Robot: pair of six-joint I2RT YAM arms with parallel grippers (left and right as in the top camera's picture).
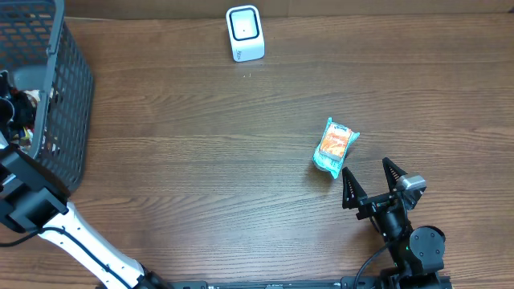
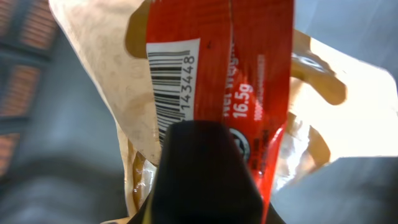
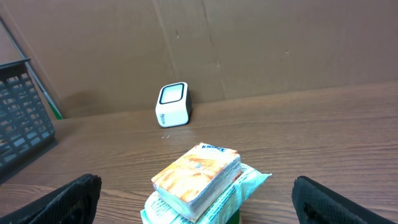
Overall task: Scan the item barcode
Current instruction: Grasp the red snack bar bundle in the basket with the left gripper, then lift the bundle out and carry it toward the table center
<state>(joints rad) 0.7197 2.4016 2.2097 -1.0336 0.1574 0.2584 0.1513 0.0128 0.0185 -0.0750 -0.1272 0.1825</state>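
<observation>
Left wrist view, left pincer (image 2: 200, 128) pinched shut on a red packet (image 2: 249, 62), barcode (image 2: 171, 81) exposed, arm reached into the basket (image 1: 68, 88) at the table's (image 1: 201, 160) left edge, right pincer (image 1: 366, 166) spread wide just beside a teal packet (image 1: 335, 148).

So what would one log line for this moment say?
left gripper shut on red packet in basket | right gripper open, empty, near teal pack | scanner standing apart, nothing at it yet
</observation>
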